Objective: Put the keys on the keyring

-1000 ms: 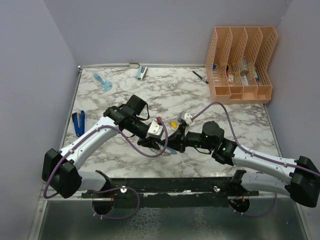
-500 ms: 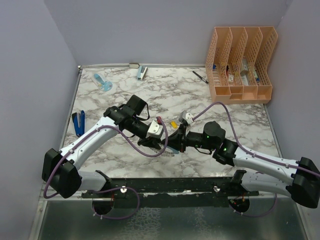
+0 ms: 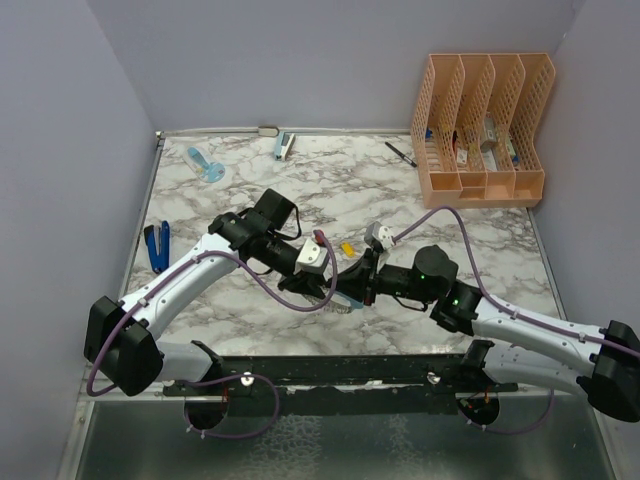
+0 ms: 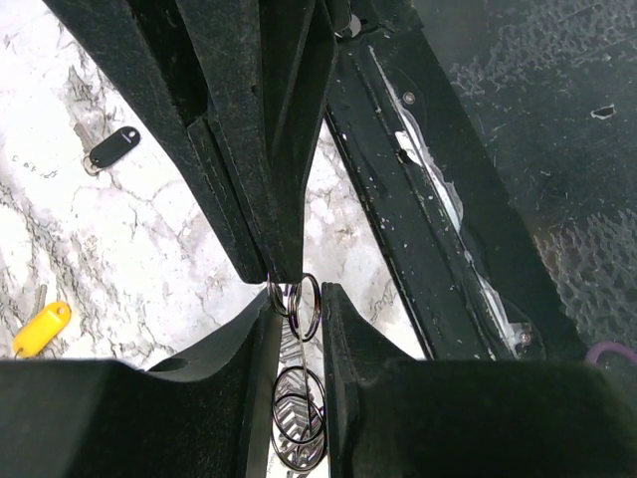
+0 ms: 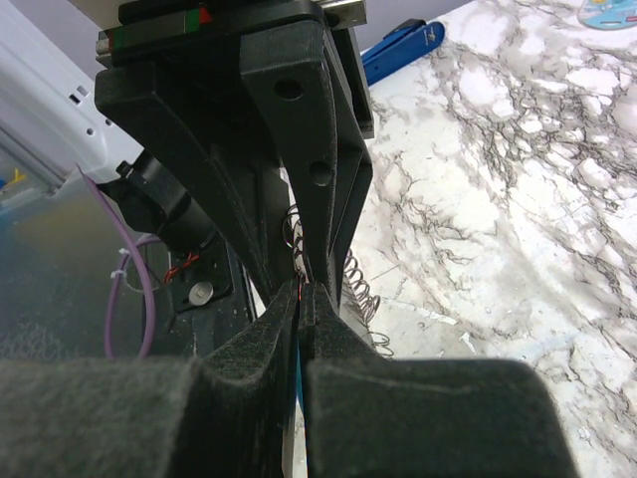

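Meeting over the centre of the desk (image 3: 250, 170), left gripper (image 4: 298, 301) pinches the keyring (image 4: 296, 418) in a narrow grip while right gripper (image 5: 302, 299), pressed together, nips its upper loop. Lying loose at 12 o'clock from them, yellow key (image 3: 348, 248) waits; black key (image 4: 111, 147) rests well apart, neither threaded.

The left end effector (image 3: 332, 292) and right end effector (image 3: 356, 290) stood tip to tip over the near middle of the worktop (image 3: 330, 190). The keyring (image 4: 297, 413) sat where they joined and a yellow key (image 3: 347, 248) lay just behind, so no gap was left there. Open marble lay across the far middle, while an orange file rack (image 3: 480, 130) filled the far right corner, a pen (image 3: 401, 153) lay beside it, and a blue stapler (image 3: 156, 246) sat at the left edge.
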Controlling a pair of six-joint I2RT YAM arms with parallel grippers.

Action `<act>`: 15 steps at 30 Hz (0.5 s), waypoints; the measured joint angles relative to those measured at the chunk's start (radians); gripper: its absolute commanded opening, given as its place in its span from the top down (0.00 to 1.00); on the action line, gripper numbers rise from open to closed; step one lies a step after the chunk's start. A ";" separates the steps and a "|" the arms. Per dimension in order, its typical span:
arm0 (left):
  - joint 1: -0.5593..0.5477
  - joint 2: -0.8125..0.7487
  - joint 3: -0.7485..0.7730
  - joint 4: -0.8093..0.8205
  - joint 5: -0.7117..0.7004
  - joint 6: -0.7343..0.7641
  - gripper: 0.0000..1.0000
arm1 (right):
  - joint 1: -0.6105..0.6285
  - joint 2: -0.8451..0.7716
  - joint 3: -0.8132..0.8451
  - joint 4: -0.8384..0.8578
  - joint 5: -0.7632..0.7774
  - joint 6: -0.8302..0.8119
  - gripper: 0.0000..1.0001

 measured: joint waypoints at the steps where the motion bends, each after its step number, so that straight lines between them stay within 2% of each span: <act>1: 0.000 0.000 0.000 0.002 0.001 -0.003 1.00 | 0.000 -0.001 0.000 0.000 0.000 0.000 0.99; 15: -0.009 0.000 0.009 0.011 -0.040 -0.024 1.00 | 0.000 -0.019 -0.043 0.023 0.019 0.018 0.99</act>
